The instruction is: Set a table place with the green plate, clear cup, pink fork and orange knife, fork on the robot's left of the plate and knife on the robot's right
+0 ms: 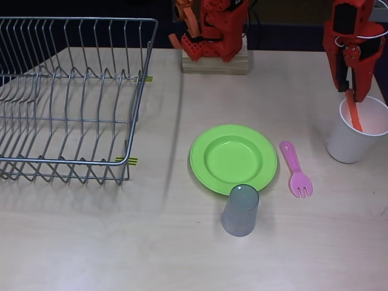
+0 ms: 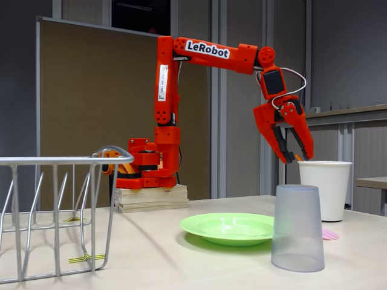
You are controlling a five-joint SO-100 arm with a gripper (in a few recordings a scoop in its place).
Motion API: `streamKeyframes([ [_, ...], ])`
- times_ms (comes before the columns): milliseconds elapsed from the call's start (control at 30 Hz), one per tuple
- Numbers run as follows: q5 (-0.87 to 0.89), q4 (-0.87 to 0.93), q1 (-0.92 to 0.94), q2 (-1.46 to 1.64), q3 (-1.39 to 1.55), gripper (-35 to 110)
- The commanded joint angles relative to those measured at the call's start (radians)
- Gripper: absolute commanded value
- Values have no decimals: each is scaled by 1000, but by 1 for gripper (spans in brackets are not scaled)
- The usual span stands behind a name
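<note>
The green plate (image 1: 233,159) (image 2: 228,228) lies at the table's middle. The clear cup (image 1: 240,210) (image 2: 297,228) stands at the plate's near rim with its narrower end up. Just right of the plate in the overhead view lies the pink fork (image 1: 295,170) (image 2: 329,234), tines toward the near edge. The orange knife (image 1: 354,116) stands tilted inside a white paper cup (image 1: 356,134) (image 2: 325,188) at the right. My gripper (image 1: 353,96) (image 2: 294,158) hangs right over that cup's mouth, jaws apart, with the knife's top at its tips.
A wire dish rack (image 1: 70,97) (image 2: 57,211) takes up the left side of the table. The arm's wooden block base (image 1: 215,60) (image 2: 151,197) sits at the far edge. Bare tabletop lies in front of the rack and left of the plate.
</note>
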Motion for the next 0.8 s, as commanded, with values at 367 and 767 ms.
streamKeyframes([
  [367, -51, -38, 29, 29, 12, 2],
  [767, -152, 67, 67, 37, -167, 0],
])
